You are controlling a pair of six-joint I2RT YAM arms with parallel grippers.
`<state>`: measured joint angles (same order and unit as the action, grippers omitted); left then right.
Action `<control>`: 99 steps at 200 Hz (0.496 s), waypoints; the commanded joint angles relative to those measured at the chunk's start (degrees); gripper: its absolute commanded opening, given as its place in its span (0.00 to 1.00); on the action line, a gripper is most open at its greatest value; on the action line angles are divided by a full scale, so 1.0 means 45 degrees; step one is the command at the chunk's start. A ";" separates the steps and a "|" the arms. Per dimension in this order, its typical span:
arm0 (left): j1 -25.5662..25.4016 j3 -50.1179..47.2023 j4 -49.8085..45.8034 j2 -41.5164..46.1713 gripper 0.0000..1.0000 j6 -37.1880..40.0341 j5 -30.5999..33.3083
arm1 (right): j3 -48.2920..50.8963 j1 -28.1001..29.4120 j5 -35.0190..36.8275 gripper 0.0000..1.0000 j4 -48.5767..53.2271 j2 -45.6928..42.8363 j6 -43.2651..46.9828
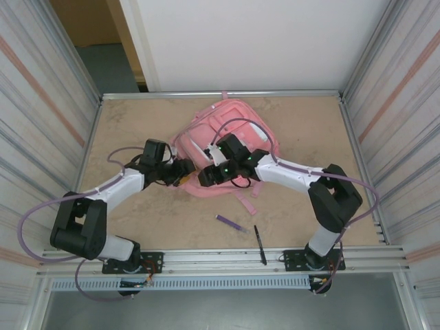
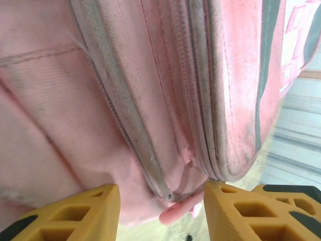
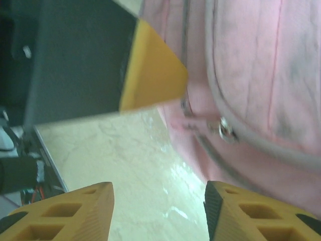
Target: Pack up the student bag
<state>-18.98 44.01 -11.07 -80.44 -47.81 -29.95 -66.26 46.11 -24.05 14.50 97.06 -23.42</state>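
Observation:
The student bag (image 1: 237, 122), a big pink backpack, lies flat on the table's middle. My left gripper (image 1: 185, 170) is at its near left edge. In the left wrist view the left gripper (image 2: 160, 216) stands open against the bag (image 2: 150, 90), with a pink zip pull tab (image 2: 181, 212) hanging loose between the yellow fingers (image 2: 85, 211). My right gripper (image 1: 205, 177) is close beside it at the bag's near edge. In the right wrist view the right gripper (image 3: 158, 213) is open over bare table, the bag (image 3: 261, 75) and a metal zip slider (image 3: 225, 129) to its right.
A purple pen (image 1: 232, 223) and a black pen (image 1: 260, 245) lie on the table near the front rail (image 1: 220, 260). Metal walls close in both sides. The other arm's yellow finger (image 3: 150, 70) crosses the top of the right wrist view.

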 commanded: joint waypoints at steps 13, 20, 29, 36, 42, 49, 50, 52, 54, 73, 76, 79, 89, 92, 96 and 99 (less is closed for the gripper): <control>-0.0693 0.1540 -0.2715 0.0528 0.48 0.3272 0.1502 | 0.0597 -0.0562 0.0406 0.53 0.1171 -0.1824 0.0750; -0.0797 0.1638 -0.2716 0.0460 0.48 0.3516 0.1406 | 0.0623 -0.0802 0.0456 0.53 0.1305 -0.2101 0.0804; -0.0852 0.1736 -0.2711 0.0321 0.48 0.3775 0.1244 | 0.0608 -0.1137 0.0452 0.54 0.1450 -0.2371 0.0867; -0.0860 0.1790 -0.2850 0.0207 0.48 0.3864 0.1326 | 0.0596 -0.1379 0.0414 0.54 0.1547 -0.2562 0.0916; -0.0865 0.1802 -0.2894 0.0178 0.48 0.3937 0.1422 | 0.0565 -0.1625 0.0380 0.54 0.1596 -0.2706 0.0973; -0.0877 0.1769 -0.2711 0.0144 0.47 0.4160 0.1329 | 0.0564 -0.1823 0.0311 0.54 0.1635 -0.2839 0.1051; -0.0878 0.1776 -0.2674 0.0143 0.47 0.4199 0.1298 | 0.0564 -0.1855 0.0299 0.54 0.1628 -0.2858 0.1057; -0.0889 0.1742 -0.2598 0.0142 0.47 0.4258 0.1235 | 0.0564 -0.1908 0.0270 0.54 0.1623 -0.2911 0.1077; -0.0896 0.1743 -0.2530 0.0128 0.46 0.4336 0.1161 | 0.0569 -0.1985 0.0263 0.54 0.1622 -0.2939 0.1096; -0.1007 0.1979 -0.2418 -0.0008 0.46 0.4920 0.0769 | 0.0642 -0.2520 0.0153 0.54 0.1651 -0.3144 0.1181; -0.1025 0.2027 -0.2437 -0.0040 0.46 0.5041 0.0762 | 0.0669 -0.2598 0.0101 0.54 0.1649 -0.3152 0.1181; -0.1063 0.2077 -0.2468 -0.0056 0.47 0.5132 0.0771 | 0.0680 -0.2684 0.0051 0.54 0.1647 -0.3167 0.1181; -0.1202 0.2240 -0.2656 -0.0168 0.47 0.5435 0.0915 | 0.0754 -0.2883 -0.0078 0.54 0.1655 -0.3245 0.1191; -0.1252 0.2287 -0.2689 -0.0211 0.47 0.5540 0.0990 | 0.0786 -0.2941 -0.0108 0.54 0.1625 -0.3257 0.1209; -0.1271 0.2338 -0.2785 -0.0269 0.47 0.5623 0.1074 | 0.0833 -0.3004 -0.0105 0.54 0.1621 -0.3276 0.1246; -0.1319 0.2392 -0.2861 -0.0312 0.47 0.5669 0.1122 | 0.0857 -0.3032 -0.0107 0.54 0.1633 -0.3305 0.1272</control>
<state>-23.53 51.88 -21.45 -80.73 -28.18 -25.43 -63.46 33.80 -23.40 19.99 83.74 -19.79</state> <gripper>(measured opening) 0.469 0.542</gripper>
